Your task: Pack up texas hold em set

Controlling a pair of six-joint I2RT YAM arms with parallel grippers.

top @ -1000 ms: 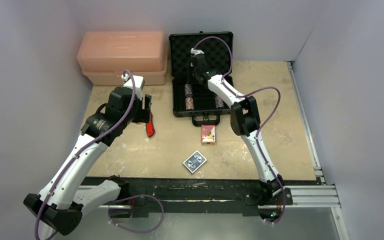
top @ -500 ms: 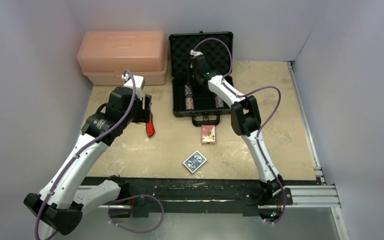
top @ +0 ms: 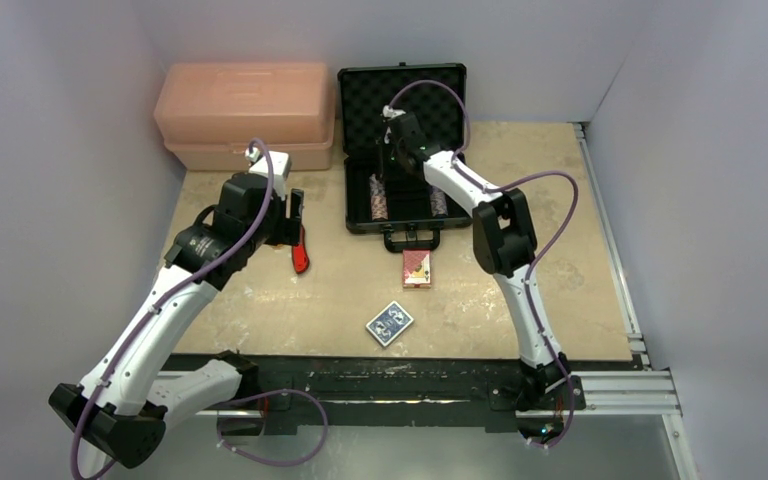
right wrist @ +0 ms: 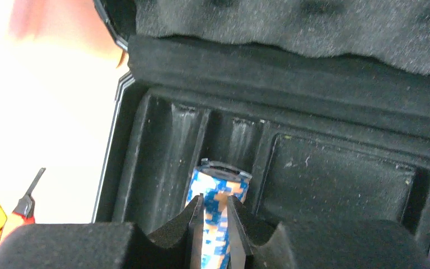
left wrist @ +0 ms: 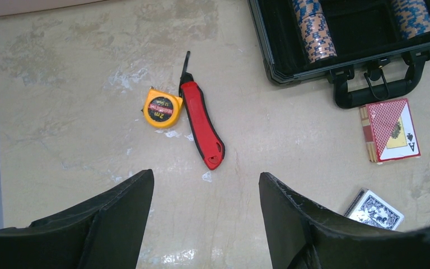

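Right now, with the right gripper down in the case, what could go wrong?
The right gripper has only a narrow pinch on the chip stack; chips could slip loose and scatter in the case. The red deck and blue deck lie outside it, so closing up now would leave them behind.

High overview plus two downward wrist views, all sharing the briefcase point(top: 360, 100)

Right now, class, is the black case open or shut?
Open. The case has its lid standing up at the back, and chip stacks lying inside are in plain view.
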